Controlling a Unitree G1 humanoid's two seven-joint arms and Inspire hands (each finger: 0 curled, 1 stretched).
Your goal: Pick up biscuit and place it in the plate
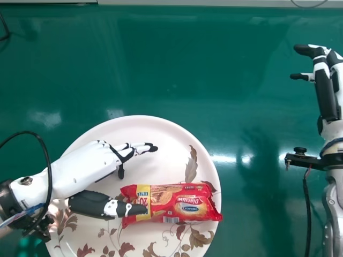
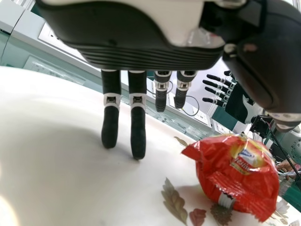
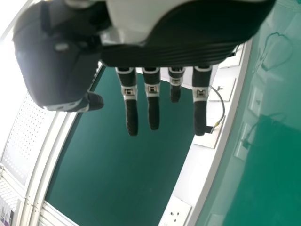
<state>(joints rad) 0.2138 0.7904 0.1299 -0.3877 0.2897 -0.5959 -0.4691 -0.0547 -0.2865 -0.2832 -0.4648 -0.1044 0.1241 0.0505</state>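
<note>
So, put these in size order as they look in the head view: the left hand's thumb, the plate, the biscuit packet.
1. Plate
2. Biscuit packet
3. Left hand's thumb

Bright glare is returned by the glossy green tabletop point(image 1: 214, 80), and a smooth, glossy finish is shown by the plate point(image 1: 142, 127). The biscuit packet point(image 1: 182, 206) is wrapped in shiny, crinkled plastic. In the head view, smooth white casing and matt black fingers point(image 1: 325, 91) are seen on the left hand point(image 1: 80, 170), toward eight o'clock, and right hand point(image 1: 333, 130), toward two.
</note>
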